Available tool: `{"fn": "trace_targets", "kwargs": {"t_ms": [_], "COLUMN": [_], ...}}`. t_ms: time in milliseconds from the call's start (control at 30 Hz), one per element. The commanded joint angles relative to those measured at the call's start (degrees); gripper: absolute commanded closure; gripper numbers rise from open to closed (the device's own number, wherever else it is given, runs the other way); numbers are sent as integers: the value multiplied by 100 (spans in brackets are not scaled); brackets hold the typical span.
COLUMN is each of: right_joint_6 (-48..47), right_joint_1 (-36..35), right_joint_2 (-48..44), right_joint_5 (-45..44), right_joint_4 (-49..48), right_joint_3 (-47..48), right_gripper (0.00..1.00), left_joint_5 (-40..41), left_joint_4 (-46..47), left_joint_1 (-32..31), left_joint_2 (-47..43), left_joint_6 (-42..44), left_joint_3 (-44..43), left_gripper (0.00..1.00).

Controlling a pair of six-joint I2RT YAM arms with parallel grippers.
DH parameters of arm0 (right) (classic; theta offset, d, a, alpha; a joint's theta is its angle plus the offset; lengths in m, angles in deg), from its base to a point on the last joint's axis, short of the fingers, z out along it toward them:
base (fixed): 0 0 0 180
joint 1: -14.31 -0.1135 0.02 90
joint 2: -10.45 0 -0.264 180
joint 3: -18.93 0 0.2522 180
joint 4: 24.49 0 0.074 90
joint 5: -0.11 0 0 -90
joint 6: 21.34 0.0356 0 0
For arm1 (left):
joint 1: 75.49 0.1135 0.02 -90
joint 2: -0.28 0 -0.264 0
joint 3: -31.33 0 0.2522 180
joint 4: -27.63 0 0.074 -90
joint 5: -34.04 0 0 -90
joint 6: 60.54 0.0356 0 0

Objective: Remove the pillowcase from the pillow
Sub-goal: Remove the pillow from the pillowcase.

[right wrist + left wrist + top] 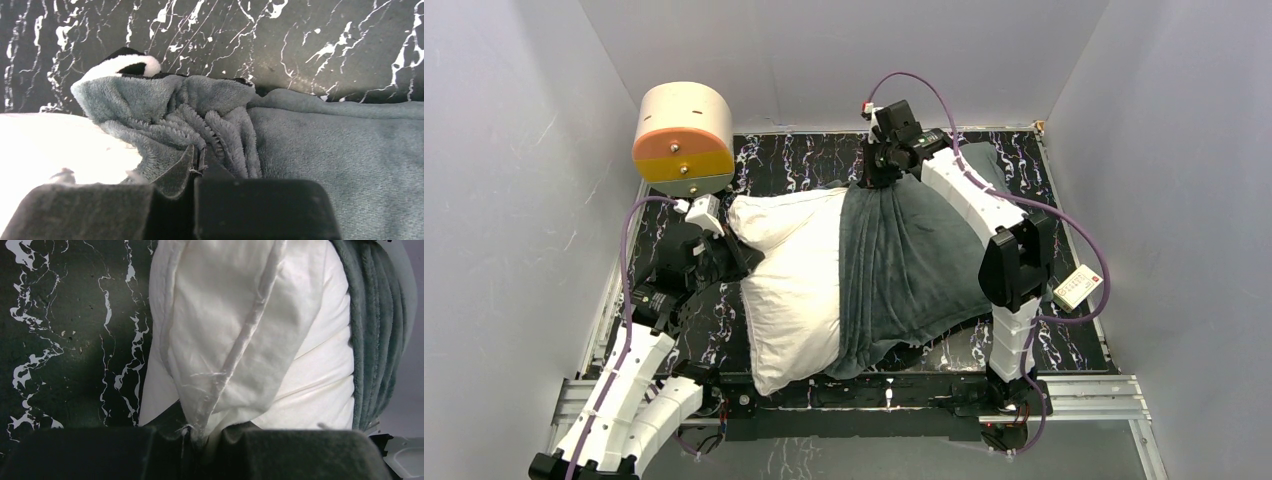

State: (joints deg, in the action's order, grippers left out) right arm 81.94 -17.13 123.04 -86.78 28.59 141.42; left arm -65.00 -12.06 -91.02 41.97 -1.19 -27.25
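The white pillow [792, 280] lies across the table, its left half bare. The grey-green pillowcase [909, 265] covers its right half, bunched in folds. My left gripper [724, 235] is shut on the pillow's left edge; in the left wrist view the seam [220, 375] runs down between the closed fingers. My right gripper [871, 178] is shut on the pillowcase's bunched far edge [210, 125]. A bit of zebra stripe [125, 65] shows at the pillowcase's edge in the right wrist view. The pillowcase also shows in the left wrist view [372, 340].
A cream-and-orange cylinder [684, 138] stands at the back left, close to the left arm. A small white label card [1077, 286] lies at the right edge of the black marbled table [794, 165]. White walls enclose three sides.
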Motion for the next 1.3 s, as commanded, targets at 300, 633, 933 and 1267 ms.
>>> {"fn": "trace_targets", "kwargs": {"t_ms": [300, 633, 933, 1267], "right_joint_6": [-417, 494, 1483, 1334], "right_joint_1": [551, 84, -1345, -1576], "right_joint_2": [-841, -4147, -5686, -5013], "right_joint_5": [-37, 1311, 982, -1611], "right_joint_4": [123, -1754, -1300, -1282], "right_joint_3": [487, -3165, -6047, -5981], "right_gripper": [44, 21, 28, 28], "left_joint_5": [602, 927, 240, -642], "left_joint_4": [-533, 1, -177, -1037], "left_joint_1": [156, 452, 1542, 1694], "left_joint_2": [225, 2300, 2508, -253], "left_joint_6": [165, 387, 233, 37], "left_joint_3": [-231, -1523, -1718, -302], "left_gripper": [100, 89, 2, 2]}}
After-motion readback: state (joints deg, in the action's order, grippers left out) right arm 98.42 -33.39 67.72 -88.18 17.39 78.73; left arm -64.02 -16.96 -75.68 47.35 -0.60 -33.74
